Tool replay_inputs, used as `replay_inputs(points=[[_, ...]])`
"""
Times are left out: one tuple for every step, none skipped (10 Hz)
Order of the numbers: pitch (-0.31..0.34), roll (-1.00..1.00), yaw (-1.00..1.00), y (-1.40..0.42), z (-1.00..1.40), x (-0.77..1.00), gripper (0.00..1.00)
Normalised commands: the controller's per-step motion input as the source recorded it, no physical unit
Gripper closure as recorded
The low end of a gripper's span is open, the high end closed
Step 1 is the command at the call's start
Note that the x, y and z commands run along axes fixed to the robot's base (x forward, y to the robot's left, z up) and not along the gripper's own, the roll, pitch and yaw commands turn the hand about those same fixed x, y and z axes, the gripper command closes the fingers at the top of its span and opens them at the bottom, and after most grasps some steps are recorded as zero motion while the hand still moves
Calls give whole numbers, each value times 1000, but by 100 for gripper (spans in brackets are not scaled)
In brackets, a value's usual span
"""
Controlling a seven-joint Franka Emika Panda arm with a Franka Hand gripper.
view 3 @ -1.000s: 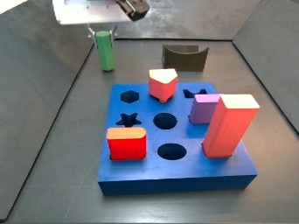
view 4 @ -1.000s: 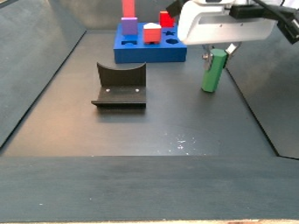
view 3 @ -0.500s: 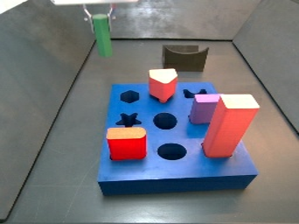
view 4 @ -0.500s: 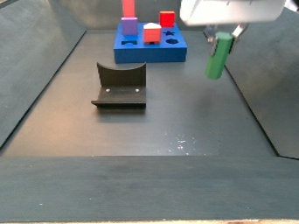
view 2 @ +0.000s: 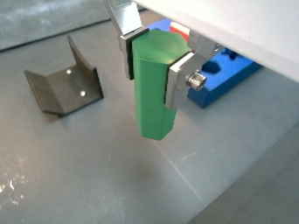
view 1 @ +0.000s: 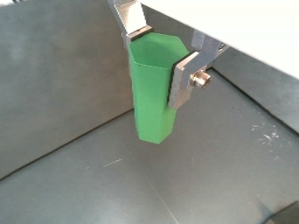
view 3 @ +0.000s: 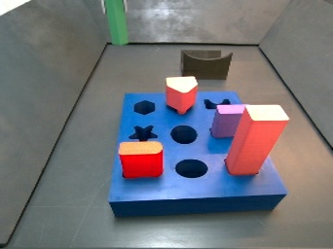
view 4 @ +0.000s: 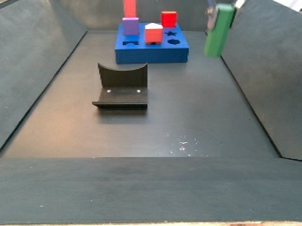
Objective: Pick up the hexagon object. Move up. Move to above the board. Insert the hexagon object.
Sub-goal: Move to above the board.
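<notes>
The hexagon object (view 1: 155, 92) is a slim green rod, held upright and well clear of the floor. My gripper (view 1: 162, 54) is shut on its upper end, both silver fingers (view 2: 181, 73) flat against its sides, in both wrist views (view 2: 153, 59). In both side views the rod shows, hanging near the top edge (view 3: 116, 22) (view 4: 218, 31); most of the gripper is above the frame. The board (view 3: 196, 156) is a thick blue block with an open hexagon hole (view 3: 142, 104). It also shows in a side view (view 4: 150, 48) and in a wrist view (view 2: 230, 73), apart from the rod.
On the board stand a tall red-orange pillar (view 3: 255, 139), a purple block (view 3: 228, 121), a red block (view 3: 140, 160) and a red-and-white piece (view 3: 181, 93). The dark fixture (view 4: 122, 87) stands on the floor, also seen in a side view (view 3: 205, 63). Grey walls enclose the floor.
The gripper has risen with the green rod, lifting it off the floor; the gripper body has left the top of both side views.
</notes>
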Motion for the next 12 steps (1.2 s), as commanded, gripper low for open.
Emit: replay_inputs(points=[[74,-123,4,-140,1000,125,100],[76,-111,7,-131,1000,116,100],[76,-96,9,-119,1000,107,100],[78,-81,12,-110,1000,93,100],[77,-67,14,-99,1000,82,100],[77,-59,16,-86,929,66,100],[75,-55,21,-65,768,46,100],[73,-48,28,-43,554,24,100],[74,-45,30,-35,398,17,100],[77,-42,32,-31,240,14,100],[276,221,-896,-1000,169,474,100],[275,226,-824,-1000,149,487,100]])
